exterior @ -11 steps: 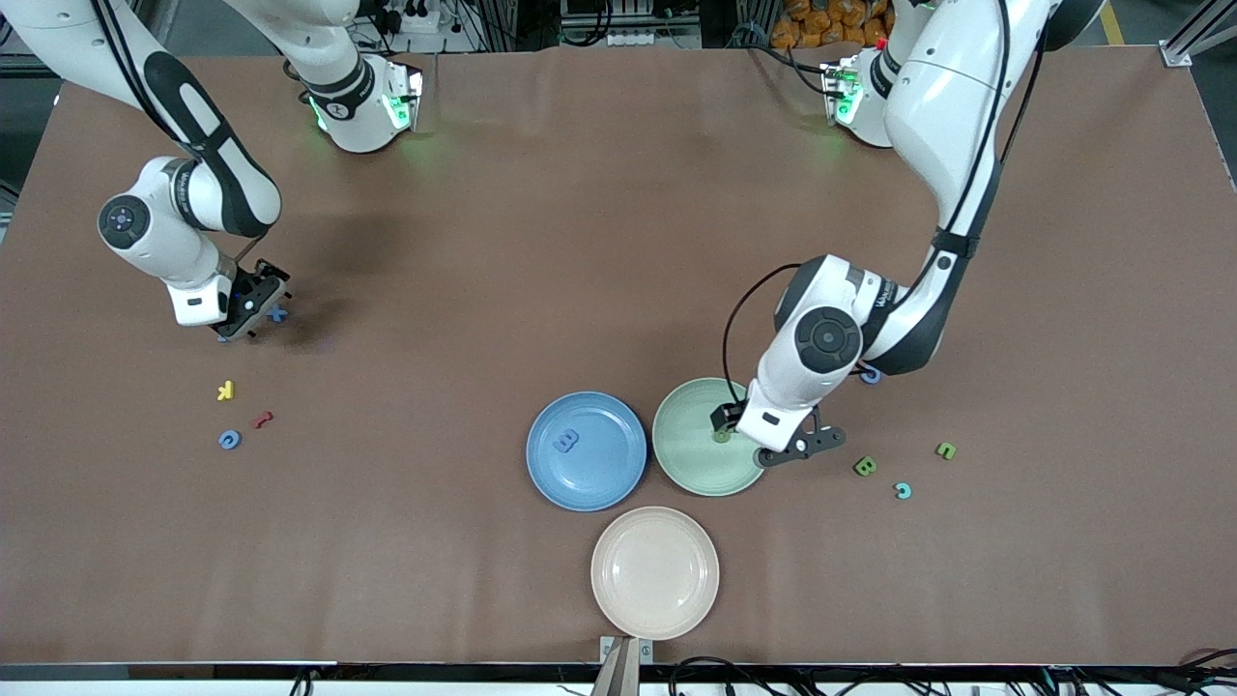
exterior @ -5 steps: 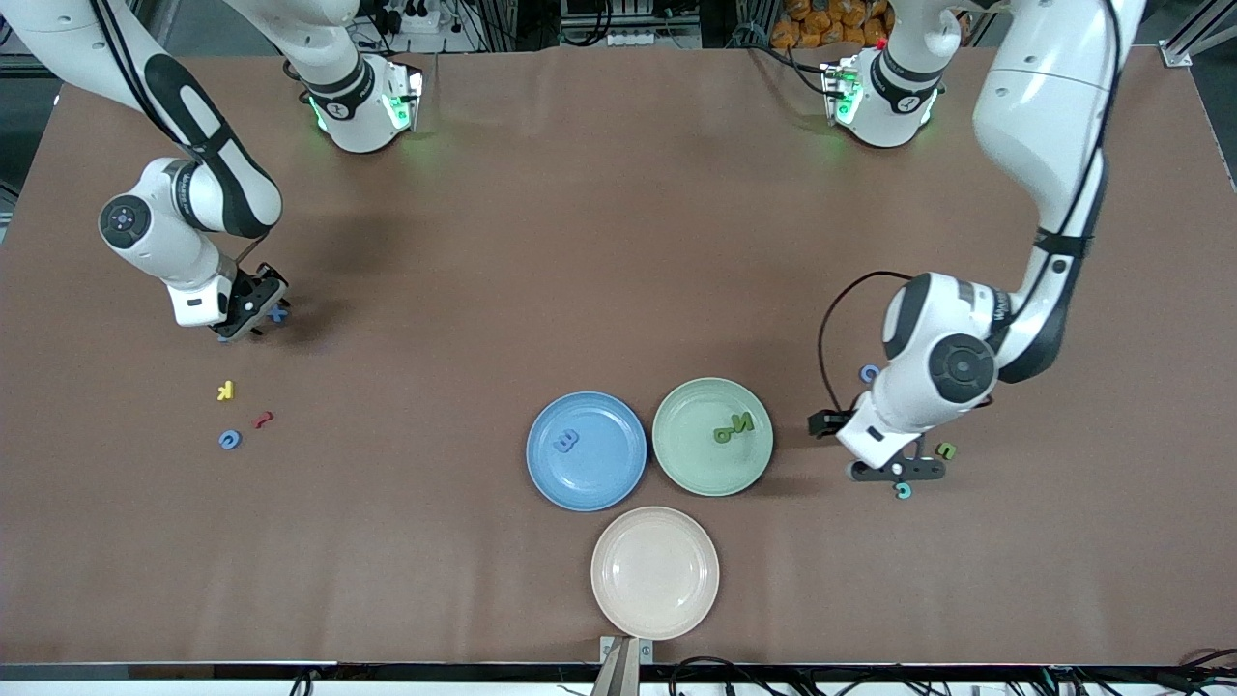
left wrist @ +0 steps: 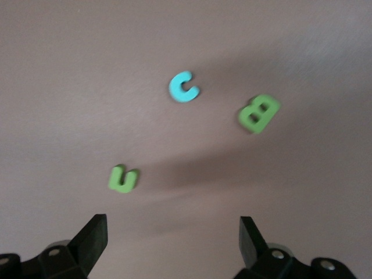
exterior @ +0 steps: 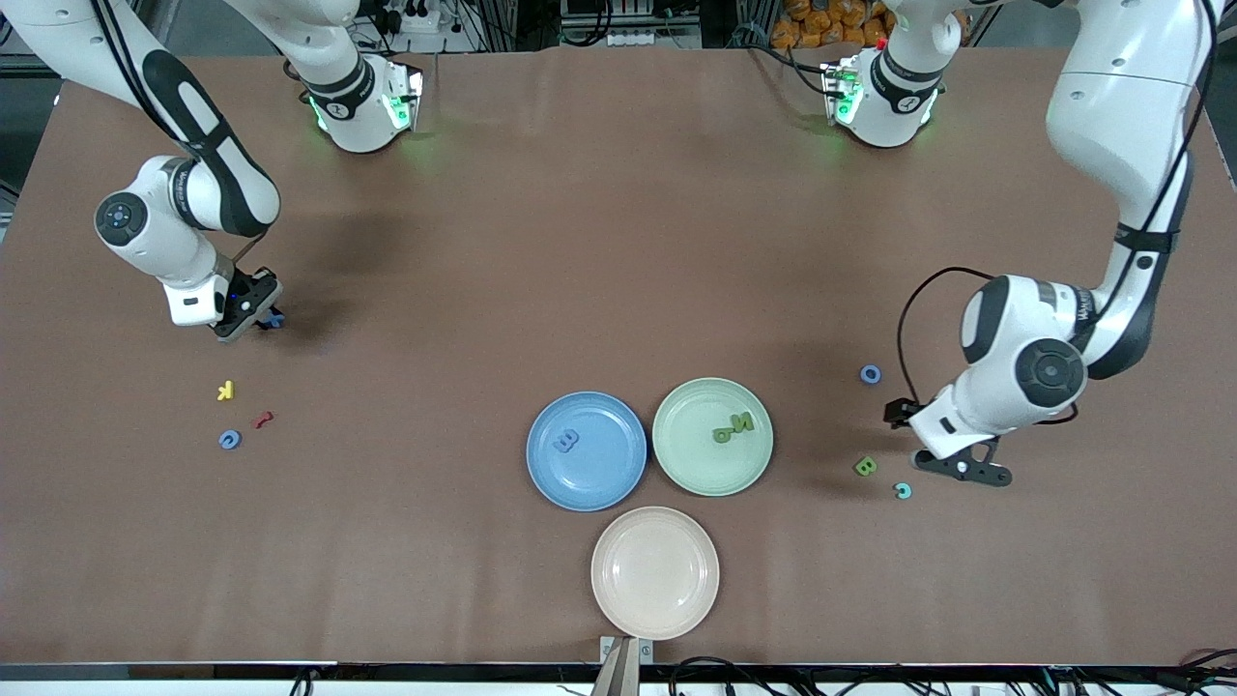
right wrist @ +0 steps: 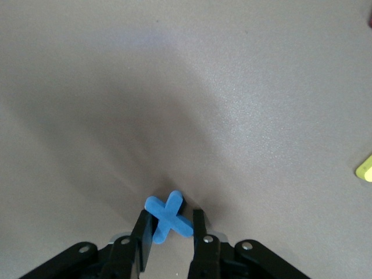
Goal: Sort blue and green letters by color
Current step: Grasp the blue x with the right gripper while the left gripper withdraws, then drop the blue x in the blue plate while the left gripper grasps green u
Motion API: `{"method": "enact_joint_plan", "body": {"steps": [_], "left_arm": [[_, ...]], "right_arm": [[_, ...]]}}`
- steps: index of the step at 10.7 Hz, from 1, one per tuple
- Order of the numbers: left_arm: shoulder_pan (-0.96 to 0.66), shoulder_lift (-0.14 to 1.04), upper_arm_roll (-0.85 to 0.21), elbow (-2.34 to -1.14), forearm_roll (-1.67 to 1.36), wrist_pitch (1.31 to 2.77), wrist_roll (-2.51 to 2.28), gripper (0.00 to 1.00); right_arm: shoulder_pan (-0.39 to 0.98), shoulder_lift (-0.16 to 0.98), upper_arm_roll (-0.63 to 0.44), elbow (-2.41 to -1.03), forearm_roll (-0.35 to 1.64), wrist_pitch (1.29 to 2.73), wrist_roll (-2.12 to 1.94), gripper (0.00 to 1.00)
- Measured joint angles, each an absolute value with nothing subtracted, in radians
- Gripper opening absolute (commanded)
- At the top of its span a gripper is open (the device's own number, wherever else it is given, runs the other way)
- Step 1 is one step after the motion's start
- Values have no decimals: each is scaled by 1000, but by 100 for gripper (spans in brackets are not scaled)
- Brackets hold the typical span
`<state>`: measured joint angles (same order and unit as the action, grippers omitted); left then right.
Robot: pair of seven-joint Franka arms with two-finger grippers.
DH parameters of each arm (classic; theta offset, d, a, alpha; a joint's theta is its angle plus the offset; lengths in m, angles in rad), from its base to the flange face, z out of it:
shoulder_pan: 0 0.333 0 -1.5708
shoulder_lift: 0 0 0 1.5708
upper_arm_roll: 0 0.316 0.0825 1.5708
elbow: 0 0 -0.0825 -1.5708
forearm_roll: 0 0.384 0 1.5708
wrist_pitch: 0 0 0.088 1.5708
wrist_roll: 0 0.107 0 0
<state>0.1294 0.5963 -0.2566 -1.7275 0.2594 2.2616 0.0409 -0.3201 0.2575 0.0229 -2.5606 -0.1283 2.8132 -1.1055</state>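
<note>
Green u (left wrist: 123, 178) hidden under left arm in front view; left wrist view blurred.

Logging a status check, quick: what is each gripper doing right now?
Left gripper: open, empty, over the table near the green u.
Right gripper: shut on the blue x.

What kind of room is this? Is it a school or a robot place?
Probably a robot lab, not a school. Two white robot arms are bolted to a big brown table, cables and power strips run along its edge, and toy letters like the blue X lie beside colored plates for sorting practice.
</note>
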Motion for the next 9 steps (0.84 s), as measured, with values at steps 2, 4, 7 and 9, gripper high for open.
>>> {"method": "enact_joint_plan", "body": {"steps": [2, 4, 7, 9], "left_arm": [[194, 596, -264, -1740, 260, 2262, 200, 100], [261, 596, -289, -1756, 260, 2295, 337, 100], [315, 612, -306, -1825, 260, 2440, 463, 100], [318, 627, -314, -1834, 260, 2467, 494, 100]], "right_arm": [[-320, 259, 27, -2556, -128, 2816, -1105, 0], [-320, 264, 59, -2536, -106, 2824, -1099, 0], [-291, 265, 166, -2472, 11, 2825, -1024, 0], [-204, 266, 180, -2436, 20, 2817, -868, 0]]}}
